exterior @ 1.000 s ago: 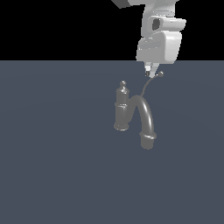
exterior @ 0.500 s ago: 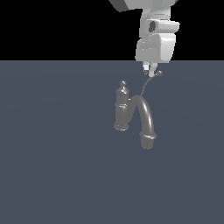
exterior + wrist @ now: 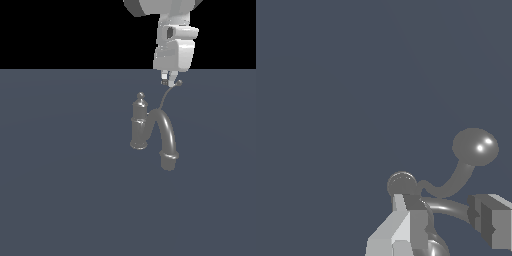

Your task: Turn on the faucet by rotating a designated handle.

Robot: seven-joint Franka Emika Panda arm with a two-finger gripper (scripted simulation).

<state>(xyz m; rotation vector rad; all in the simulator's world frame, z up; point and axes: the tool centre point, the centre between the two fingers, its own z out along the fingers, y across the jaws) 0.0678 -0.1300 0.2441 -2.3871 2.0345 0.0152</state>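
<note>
The small grey faucet stands upright on the dark floor, with a knob finial on top and a thick arched spout coming forward. The thin curved handle rises from the column to a small ball. My gripper hangs from above, its tips right beside the ball on the exterior view's left. In the wrist view the fingers stand apart around the gripper's centre, with nothing held. The handle's ball lies beyond the tips and the spout below the gap.
A flat dark blue-grey floor surrounds the faucet. The white arm comes down from the top of the exterior view.
My gripper has shifted slightly toward the exterior view's left. The handle's ball has also moved a little to the left and up.
</note>
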